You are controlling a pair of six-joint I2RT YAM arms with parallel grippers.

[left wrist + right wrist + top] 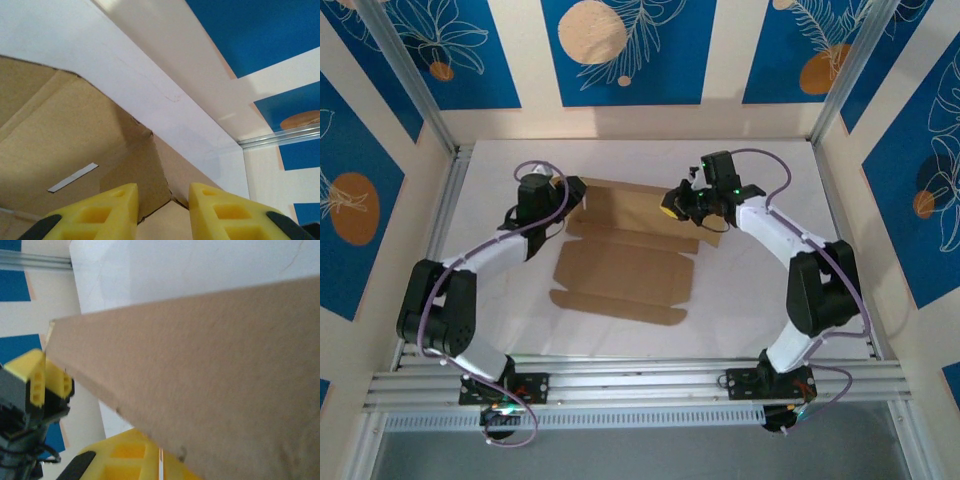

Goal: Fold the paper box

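Yellow fingers of the left gripper (162, 192) stand apart; you see a raised flap corner of the paper box (620, 272) in the gap. The right gripper (678, 207) is at the far right flap. Cardboard covers its fingers, so you cannot tell its grip. The box lies mostly flat, mid table (750, 290).

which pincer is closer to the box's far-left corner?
Left. The left pincer is at that corner of the box; the right pincer is across at its far-right end.

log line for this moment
paper box: mostly flat | left gripper: open, at far-left corner | right gripper: at far-right corner, grip unclear
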